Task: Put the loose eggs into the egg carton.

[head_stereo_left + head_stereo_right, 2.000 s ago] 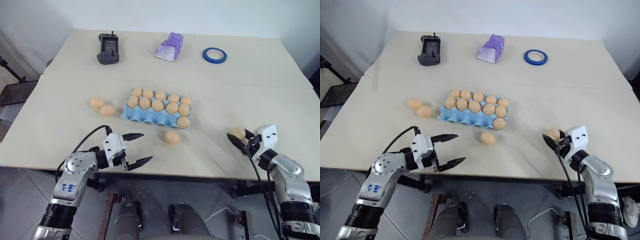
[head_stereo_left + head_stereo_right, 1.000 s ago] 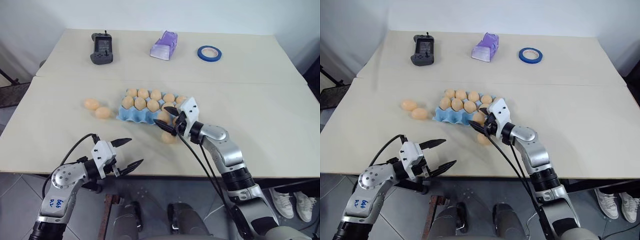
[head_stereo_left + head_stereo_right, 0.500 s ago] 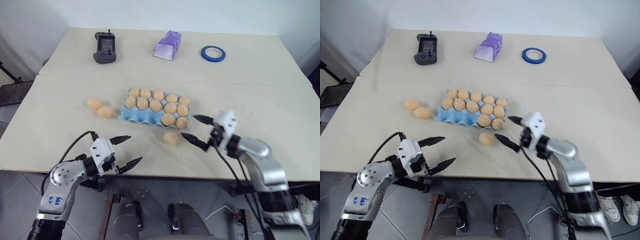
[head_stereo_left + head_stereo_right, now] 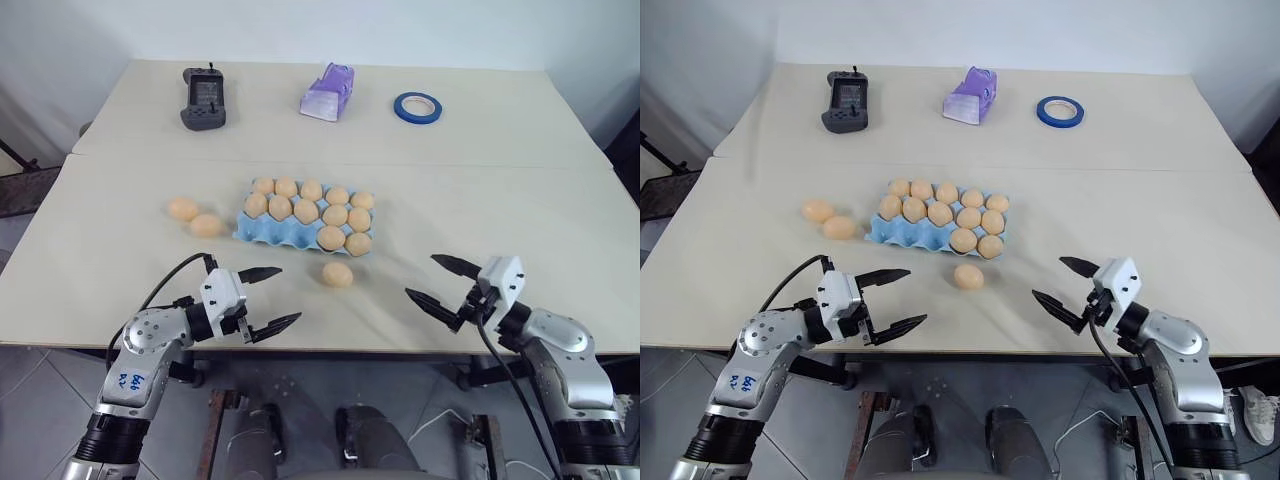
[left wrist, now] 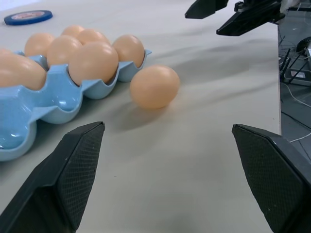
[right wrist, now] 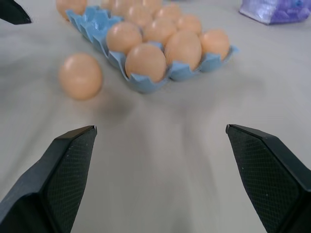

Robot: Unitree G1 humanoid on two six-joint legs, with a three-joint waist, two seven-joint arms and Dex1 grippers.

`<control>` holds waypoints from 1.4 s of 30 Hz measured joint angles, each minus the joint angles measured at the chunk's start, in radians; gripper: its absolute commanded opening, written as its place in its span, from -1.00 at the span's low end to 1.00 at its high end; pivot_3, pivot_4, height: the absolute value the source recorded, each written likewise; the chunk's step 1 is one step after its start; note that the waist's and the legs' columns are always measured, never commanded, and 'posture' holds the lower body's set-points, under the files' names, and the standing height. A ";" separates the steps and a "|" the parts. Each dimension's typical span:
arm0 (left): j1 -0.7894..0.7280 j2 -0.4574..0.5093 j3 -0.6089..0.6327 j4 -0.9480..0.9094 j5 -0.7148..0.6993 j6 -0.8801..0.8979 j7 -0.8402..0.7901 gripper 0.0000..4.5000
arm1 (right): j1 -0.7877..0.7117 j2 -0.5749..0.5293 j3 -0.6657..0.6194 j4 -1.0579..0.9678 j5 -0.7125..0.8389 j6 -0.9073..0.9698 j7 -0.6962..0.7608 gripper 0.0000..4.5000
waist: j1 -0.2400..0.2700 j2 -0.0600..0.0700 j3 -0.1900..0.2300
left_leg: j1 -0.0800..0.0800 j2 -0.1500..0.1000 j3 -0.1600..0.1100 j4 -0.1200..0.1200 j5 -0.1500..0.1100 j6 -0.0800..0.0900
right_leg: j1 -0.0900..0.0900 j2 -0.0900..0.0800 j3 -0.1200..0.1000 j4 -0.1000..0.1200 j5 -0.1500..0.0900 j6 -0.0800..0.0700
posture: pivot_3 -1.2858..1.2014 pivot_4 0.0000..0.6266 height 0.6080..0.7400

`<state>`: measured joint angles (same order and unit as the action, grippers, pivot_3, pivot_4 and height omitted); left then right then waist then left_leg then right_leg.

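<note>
- black two-fingered left gripper (image 4: 267, 297) and right gripper (image 4: 437, 283) hovered near the table's front edge, jaws spread wide, grasping nothing.
- one smooth tan loose egg (image 4: 338, 273) lay just in front of the light blue moulded egg carton (image 4: 262, 231); two more eggs (image 4: 195, 217) sat to its left. twelve cups looked filled; three eggs were left, by my judgement.
- left wrist view showed empty blue cups (image 5: 19, 127), also seen in the head views.

light: bright, even | shadows: soft, faint | blur: right wrist view slightly soft
</note>
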<state>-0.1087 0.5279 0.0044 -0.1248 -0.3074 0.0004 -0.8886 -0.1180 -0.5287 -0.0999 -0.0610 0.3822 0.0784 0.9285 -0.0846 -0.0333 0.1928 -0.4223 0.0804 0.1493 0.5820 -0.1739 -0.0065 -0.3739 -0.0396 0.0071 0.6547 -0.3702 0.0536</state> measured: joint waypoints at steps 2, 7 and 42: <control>0.013 0.011 0.028 0.000 -0.008 0.001 -0.001 1.00 | -0.022 0.011 0.053 -0.027 0.000 0.044 -0.003 0.98 | 0.000 0.000 0.000 | 0.000 0.000 0.000 -0.001 0.000 0.000 | 0.000 0.000 0.000 0.000 0.000 0.000 | 0.03 -0.52 1.00; 0.095 0.047 0.098 -0.006 -0.031 0.005 -0.005 1.00 | -0.089 0.028 0.164 -0.061 -0.013 0.173 -0.025 0.98 | -0.002 0.000 0.000 | -0.001 0.000 0.000 -0.001 0.000 0.000 | -0.001 -0.001 0.000 0.000 0.000 0.000 | 0.03 -0.52 1.00; 0.207 0.029 0.174 -0.113 -0.043 0.044 0.102 1.00 | -0.571 0.366 0.315 0.273 -0.148 0.201 -0.193 -0.21 | -0.004 -0.001 0.000 | -0.002 -0.001 0.000 -0.005 0.000 -0.002 | -0.003 -0.002 -0.002 -0.001 -0.002 -0.003 | 0.03 -0.52 1.00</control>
<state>0.0983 0.5573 0.1780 -0.2383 -0.3502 0.0442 -0.7863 -0.6891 -0.1631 0.2156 0.2117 0.2339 0.2794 0.7356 -0.0882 -0.0339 0.1925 -0.4240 0.0798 0.1494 0.5775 -0.1744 -0.0088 -0.3769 -0.0418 0.0055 0.6539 -0.3717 0.0506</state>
